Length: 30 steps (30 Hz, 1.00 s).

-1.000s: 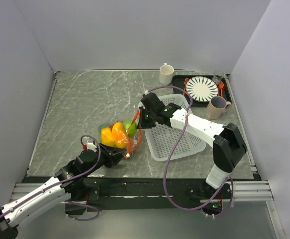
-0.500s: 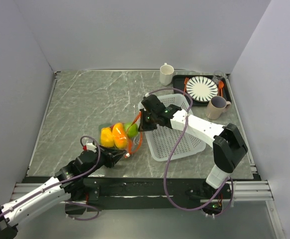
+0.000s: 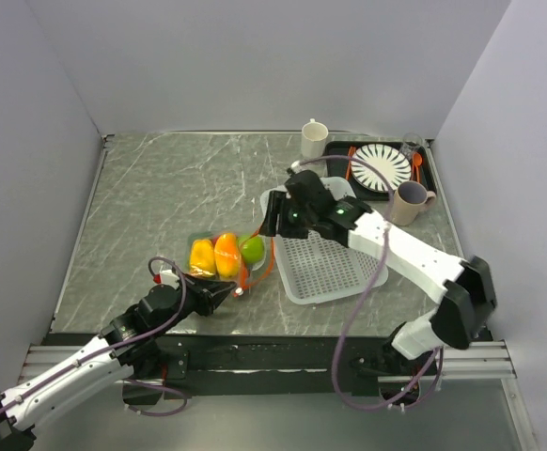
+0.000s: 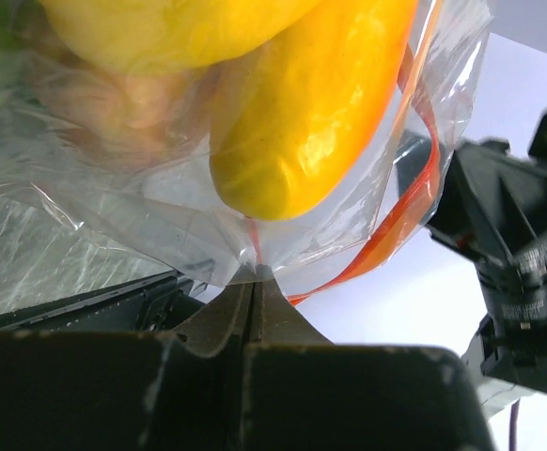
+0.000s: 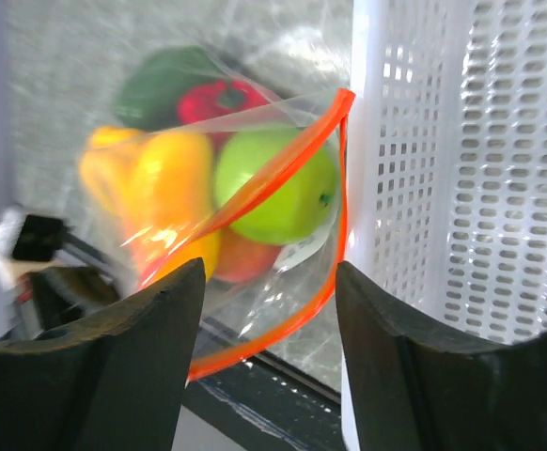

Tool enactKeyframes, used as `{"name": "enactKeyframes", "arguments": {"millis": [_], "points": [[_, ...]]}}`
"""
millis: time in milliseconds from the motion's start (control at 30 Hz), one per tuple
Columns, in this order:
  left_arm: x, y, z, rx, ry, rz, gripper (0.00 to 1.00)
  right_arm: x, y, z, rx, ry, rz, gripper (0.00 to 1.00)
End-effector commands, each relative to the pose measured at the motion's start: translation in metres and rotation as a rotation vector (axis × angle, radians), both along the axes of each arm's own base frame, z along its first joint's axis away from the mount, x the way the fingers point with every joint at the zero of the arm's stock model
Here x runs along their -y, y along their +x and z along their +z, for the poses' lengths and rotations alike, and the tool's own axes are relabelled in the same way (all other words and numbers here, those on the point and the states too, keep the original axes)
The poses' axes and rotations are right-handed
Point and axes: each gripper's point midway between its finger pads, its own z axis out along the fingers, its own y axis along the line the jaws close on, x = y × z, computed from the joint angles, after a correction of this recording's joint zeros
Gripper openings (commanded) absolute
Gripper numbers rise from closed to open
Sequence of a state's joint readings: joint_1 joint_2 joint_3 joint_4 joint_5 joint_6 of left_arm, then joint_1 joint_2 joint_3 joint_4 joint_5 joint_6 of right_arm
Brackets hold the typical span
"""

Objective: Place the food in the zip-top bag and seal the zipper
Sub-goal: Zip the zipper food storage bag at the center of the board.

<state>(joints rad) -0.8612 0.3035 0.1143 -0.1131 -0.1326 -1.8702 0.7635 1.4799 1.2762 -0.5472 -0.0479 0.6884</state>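
The gray surface (image 3: 161,188) holds a white basket (image 3: 335,272). Just beside the basket lies the zip-top bag (image 4: 114,202). The food (image 3: 226,254) is inside it, with a yellow pepper (image 3: 201,256) and a green apple (image 3: 252,246). The orange-red zipper (image 5: 273,164) gapes open. The left pincer (image 4: 255,274) is pressed together, pinching the bag's plastic. The right pincer (image 5: 269,282) hangs by the bag's mouth, spread wide, holding nothing.

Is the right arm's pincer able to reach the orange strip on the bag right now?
Probably yes. The right pincer stands open with the zipper just ahead, in line with the gap, and nothing lies between them. The white basket sits close beside the strip, so room on that side looks tight.
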Motion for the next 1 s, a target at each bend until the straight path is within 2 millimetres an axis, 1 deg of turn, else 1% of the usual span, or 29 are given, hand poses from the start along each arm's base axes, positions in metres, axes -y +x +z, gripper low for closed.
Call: {"name": "enactKeyframes", "arguments": {"millis": [0, 33, 67, 100, 133, 167, 200, 233, 267, 333, 367, 400, 433, 467, 500, 567, 600, 633, 667, 700, 767, 833, 967], "points": [[0.002, 0.004, 0.013, 0.052, -0.029, 0.007, 0.01, 0.022, -0.012, 0.033, 0.058, 0.067, -0.061, 0.66], [0.002, 0.004, 0.012, 0.050, -0.027, 0.007, 0.01, 0.019, -0.015, 0.036, 0.061, 0.098, -0.056, 0.66], [0.003, 0.004, 0.013, 0.054, -0.025, 0.004, 0.01, 0.019, -0.023, 0.029, 0.034, 0.117, -0.056, 0.66], [0.003, 0.004, 0.013, 0.057, -0.024, 0.004, 0.01, 0.017, -0.032, 0.036, 0.029, 0.160, -0.035, 0.66], [0.003, 0.005, 0.014, 0.057, -0.021, 0.006, 0.01, 0.009, -0.041, 0.038, 0.020, 0.200, -0.020, 0.66], [0.003, 0.005, 0.013, 0.057, -0.016, 0.007, 0.01, 0.007, -0.051, 0.030, -0.003, 0.208, -0.008, 0.66], [0.003, 0.005, 0.012, 0.056, -0.015, 0.005, 0.01, 0.005, -0.058, 0.033, -0.004, 0.231, 0.002, 0.66], [0.003, 0.005, 0.013, 0.060, -0.015, 0.004, 0.01, -0.005, -0.068, 0.035, -0.018, 0.262, 0.023, 0.66], [0.004, 0.005, 0.013, 0.061, -0.012, 0.001, 0.01, -0.008, -0.075, 0.027, -0.035, 0.265, 0.035, 0.65], [0.004, 0.005, 0.012, 0.058, -0.004, 0.001, 0.01, -0.018, -0.085, 0.025, -0.064, 0.291, 0.057, 0.64], [0.003, 0.005, 0.012, 0.058, 0.000, 0.000, 0.01, -0.023, -0.093, 0.021, -0.077, 0.292, 0.078, 0.61], [0.003, 0.005, 0.011, 0.055, 0.004, 0.000, 0.01, -0.027, -0.096, 0.017, -0.089, 0.295, 0.089, 0.56], [0.003, 0.005, 0.011, 0.055, 0.002, 0.002, 0.01, -0.033, -0.097, 0.019, -0.090, 0.310, 0.092, 0.55], [0.002, 0.005, 0.010, 0.051, 0.002, 0.006, 0.01, -0.039, -0.103, 0.019, -0.097, 0.317, 0.115, 0.55], [0.002, 0.006, 0.010, 0.052, -0.002, 0.010, 0.01, -0.043, -0.105, 0.017, -0.106, 0.318, 0.123, 0.55], [0.001, 0.005, 0.011, 0.054, -0.004, 0.013, 0.01, -0.054, -0.112, 0.021, -0.121, 0.343, 0.141, 0.55], [0.001, 0.005, 0.010, 0.051, 0.000, 0.014, 0.01, -0.059, -0.114, 0.017, -0.134, 0.344, 0.147, 0.55], [0.000, 0.005, 0.010, 0.050, 0.001, 0.014, 0.01, -0.065, -0.114, 0.020, -0.139, 0.367, 0.146, 0.54], [-0.001, 0.006, 0.011, 0.052, 0.001, 0.020, 0.01, -0.071, -0.120, 0.020, -0.148, 0.371, 0.160, 0.53], [-0.001, 0.005, 0.010, 0.050, 0.003, 0.017, 0.01, -0.075, -0.122, 0.014, -0.159, 0.362, 0.159, 0.53], [-0.001, 0.006, 0.012, 0.054, -0.002, 0.024, 0.01, -0.080, -0.126, 0.012, -0.178, 0.360, 0.150, 0.52], [-0.002, 0.006, 0.012, 0.057, -0.002, 0.026, 0.01, -0.086, -0.131, 0.006, -0.199, 0.363, 0.143, 0.51], [-0.003, 0.007, 0.016, 0.063, -0.008, 0.034, 0.01, -0.091, -0.138, -0.001, -0.226, 0.387, 0.118, 0.49]]}}
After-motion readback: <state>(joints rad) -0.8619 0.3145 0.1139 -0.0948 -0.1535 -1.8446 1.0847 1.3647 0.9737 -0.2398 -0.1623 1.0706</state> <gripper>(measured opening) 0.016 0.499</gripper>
